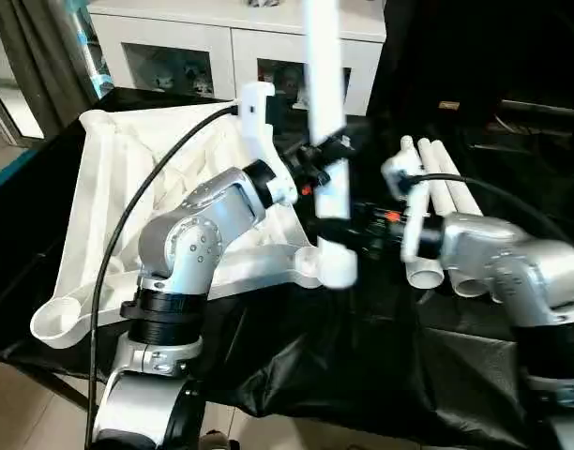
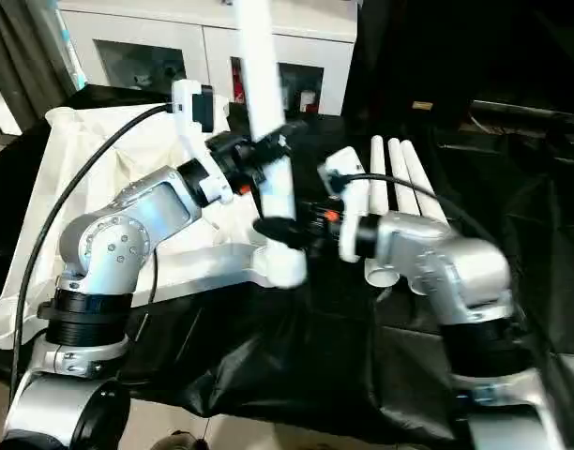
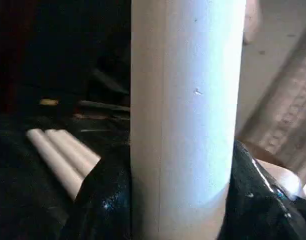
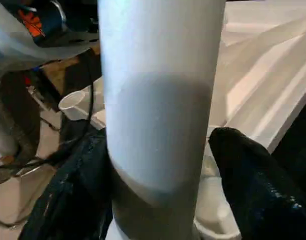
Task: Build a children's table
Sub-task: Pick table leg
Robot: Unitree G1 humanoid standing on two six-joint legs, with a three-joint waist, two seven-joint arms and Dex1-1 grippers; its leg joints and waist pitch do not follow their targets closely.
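I hold one white leg (image 1: 326,141) upright in the centre of the head view, its long axis near vertical, its thick lower end hanging free in the air beside the corner socket (image 1: 336,265) of the upturned table top (image 1: 137,178), which lies on the black-draped table (image 1: 362,375) in the left half of the frame. My left claw (image 1: 315,164) comes in from the left and pinches the leg about midway up; in the left wrist view its black fingers (image 3: 100,200) press against both sides of the white tube.

My right claw (image 2: 285,228) reaches in from the right, lower on the same leg. In the right wrist view one finger (image 4: 253,170) stands slightly off the tube, so I judge this claw spread and loosening rather than gripping.

The relation that matters is leg to socket: the socket lies to the left of the leg's lower end, so the coming move is, I think, a shift left, then a push down along the leg's axis. The right claw is nearer the joint, while the left one carries the leg.

Three spare legs (image 1: 446,206) lie side by side to the right of centre, pointing away from me. A white cabinet (image 1: 231,47) stands along the top edge.

I can read no brand, label or writing anywhere.
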